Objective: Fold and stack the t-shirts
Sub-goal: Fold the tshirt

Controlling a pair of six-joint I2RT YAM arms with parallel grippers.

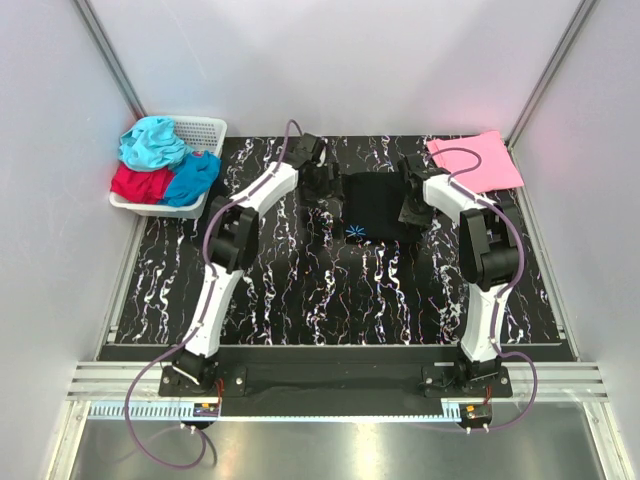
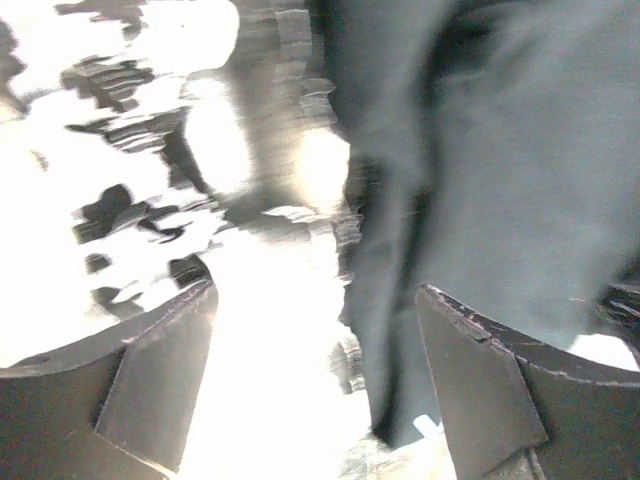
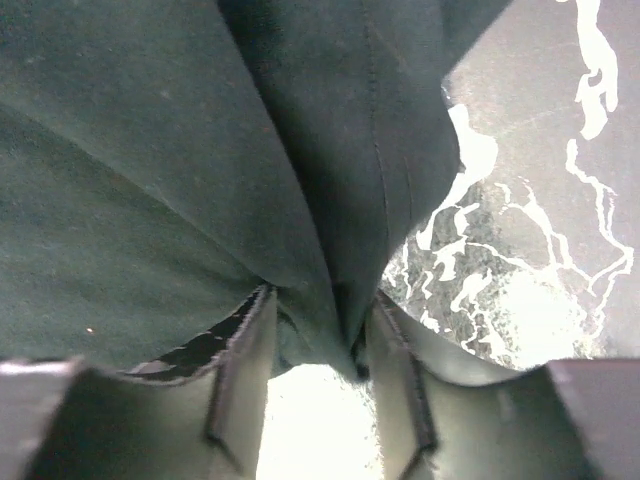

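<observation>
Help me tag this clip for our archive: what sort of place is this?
Most likely a robotics lab test cell, not a home: plain white panel walls box in a marbled black tabletop, a left arm and a right arm are bolted along its near edge, and a white basket holds t-shirts.
</observation>
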